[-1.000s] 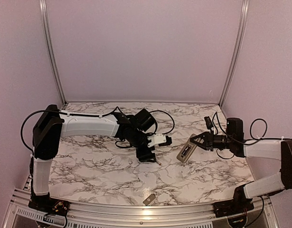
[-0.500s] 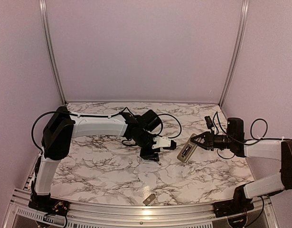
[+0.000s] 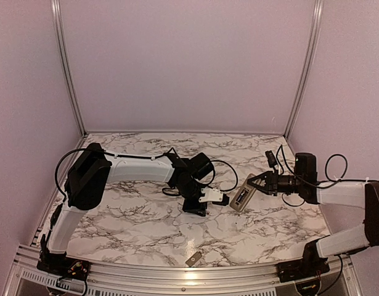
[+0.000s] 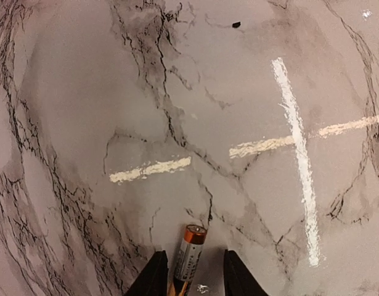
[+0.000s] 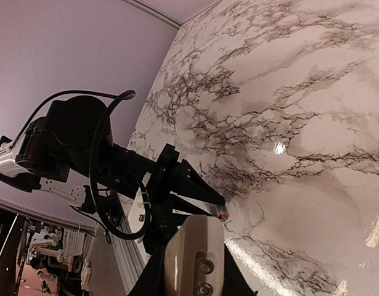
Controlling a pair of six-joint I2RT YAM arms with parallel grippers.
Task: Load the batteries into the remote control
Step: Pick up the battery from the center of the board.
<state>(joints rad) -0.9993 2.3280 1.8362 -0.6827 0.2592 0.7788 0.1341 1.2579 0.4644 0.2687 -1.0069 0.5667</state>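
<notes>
My left gripper (image 3: 221,198) is closing around a battery (image 4: 188,259), a slim cell with a copper end that sticks out past the fingertips. The battery lies on the marble table. In the right wrist view the battery tip (image 5: 221,214) shows just beyond the remote. My right gripper (image 3: 252,187) is shut on the remote control (image 3: 241,197), held tilted off the table with its grey-beige back and recess (image 5: 204,271) facing the camera. No other battery is in view.
A small flat grey cover piece (image 3: 193,258) lies near the table's front edge. The left arm's black cables (image 3: 223,172) loop over the table behind its wrist. A tiny dark speck (image 4: 236,24) lies on the marble. Aluminium frame posts stand at the back corners.
My left arm has reached down to the battery on the table. The right arm and the remote have not moved.
</notes>
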